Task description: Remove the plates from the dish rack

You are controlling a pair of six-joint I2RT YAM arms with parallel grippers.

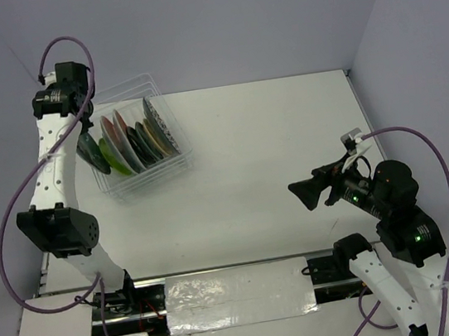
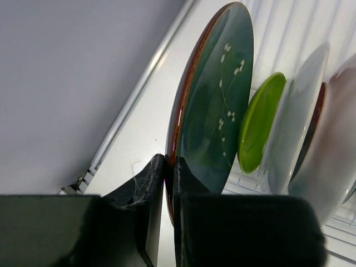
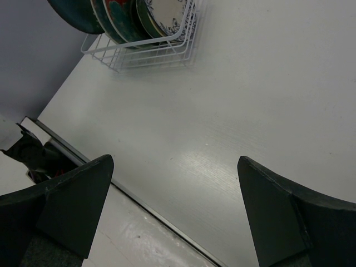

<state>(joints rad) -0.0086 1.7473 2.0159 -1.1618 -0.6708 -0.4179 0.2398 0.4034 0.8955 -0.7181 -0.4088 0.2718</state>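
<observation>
Left gripper [image 2: 169, 167] clamped on a plate at the dish rack [image 2: 342, 231]

Left wrist view: black fingers [image 2: 139, 189] closest to the lens, pressed together on the lower rim of a dark teal plate [image 2: 214, 111] with small white blossoms and a reddish-brown edge. Plate standing on edge. Just beyond it a lime green plate [image 2: 258, 130], then a pale plate [image 2: 295, 122], lined up side by side over white rack bars.

Top view: left arm [image 1: 51, 184] stretched to the far-left corner of the white table [image 1: 269, 128]. Gripper at the rack's left end, gripping the dark plate; seated in its slot or raised out of it, hard to tell from here. Other plates [image 1: 141, 142] leaning in a row inside the rack. Right gripper [image 1: 303, 193] well apart, above the table's right side.

Right wrist view: two black fingers spread wide, nothing between them, bare tabletop below. Rack at upper left, holding several plates, among them a white one with a dark blue rim [image 3: 167, 14].
</observation>
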